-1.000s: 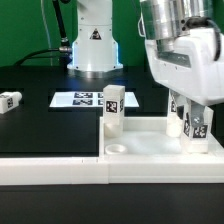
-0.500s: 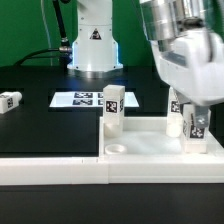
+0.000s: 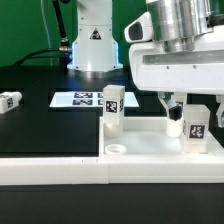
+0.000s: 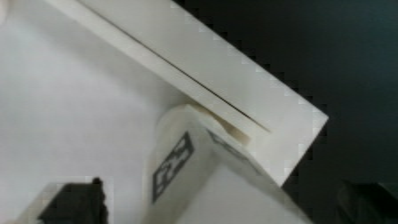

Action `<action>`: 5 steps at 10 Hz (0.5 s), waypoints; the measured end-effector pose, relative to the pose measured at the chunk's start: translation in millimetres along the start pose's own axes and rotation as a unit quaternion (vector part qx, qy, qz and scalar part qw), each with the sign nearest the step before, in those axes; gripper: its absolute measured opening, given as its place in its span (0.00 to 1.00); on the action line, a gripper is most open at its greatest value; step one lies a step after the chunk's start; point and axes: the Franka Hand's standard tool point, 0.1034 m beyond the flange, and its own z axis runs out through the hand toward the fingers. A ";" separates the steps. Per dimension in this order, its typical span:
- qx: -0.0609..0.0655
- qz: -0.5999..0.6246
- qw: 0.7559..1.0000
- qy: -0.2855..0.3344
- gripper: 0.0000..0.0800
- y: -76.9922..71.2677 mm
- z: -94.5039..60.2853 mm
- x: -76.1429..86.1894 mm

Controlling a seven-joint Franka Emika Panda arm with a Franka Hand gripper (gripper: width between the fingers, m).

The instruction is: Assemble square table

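A centre leg and corner leg are standing on the slab. A loose leg is lying on the tabletop, and I'm seeing no fourth. The end effector, spread wide, is hovering at the corner leg.

White arm base, black triangle sticker, blue glow at its rim. Silver wrist cylinder and white boxy housing above jaws; dark fingers.

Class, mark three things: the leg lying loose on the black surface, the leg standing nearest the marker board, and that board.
loose leg [image 3: 10,100]: exterior view, its tagged side.
standing leg [image 3: 113,108]: exterior view, its tagged front face.
marker board [image 3: 85,99]: exterior view, its middle.
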 end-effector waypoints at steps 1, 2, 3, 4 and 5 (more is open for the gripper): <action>0.000 -0.047 0.999 0.000 0.81 0.2 -0.1 0.3; -0.017 -0.155 0.988 0.005 0.81 0.0 -1.2 0.7; -0.024 -0.236 0.971 0.011 0.81 -5.1 -2.8 0.5; -0.023 -0.275 0.961 0.011 0.81 -6.7 -2.2 -1.2; -0.023 -0.261 0.965 0.012 0.81 -6.4 -2.0 -0.8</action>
